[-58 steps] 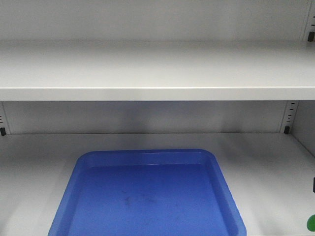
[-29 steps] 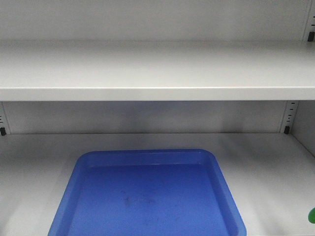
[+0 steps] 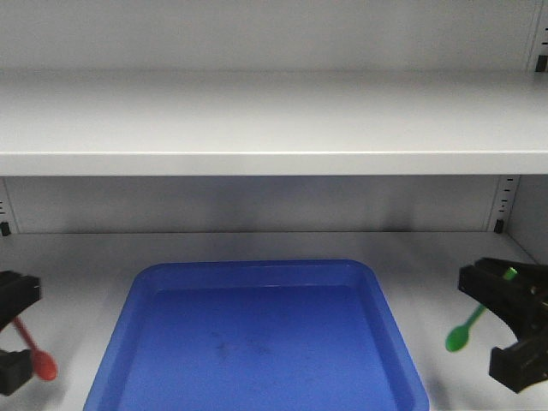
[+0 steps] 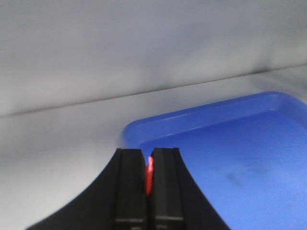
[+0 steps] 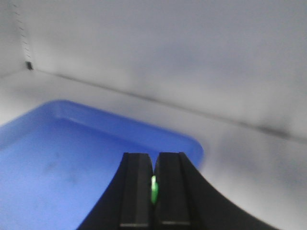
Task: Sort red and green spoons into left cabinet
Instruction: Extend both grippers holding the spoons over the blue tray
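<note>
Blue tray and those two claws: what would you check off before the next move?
1. Left claw shut on red spoon: ok.
2. Right claw shut on green spoon: ok.
3. Blue tray has free room in its visible part: ok.
4. Spoons above the tray: not ok, both hang outside its sides.
5. Clearance between spoon bowls and shelf floor: cannot tell.

Wrist views show only slivers of the red spoon and green spoon; the front view's bottom edge crops the blue tray.
</note>
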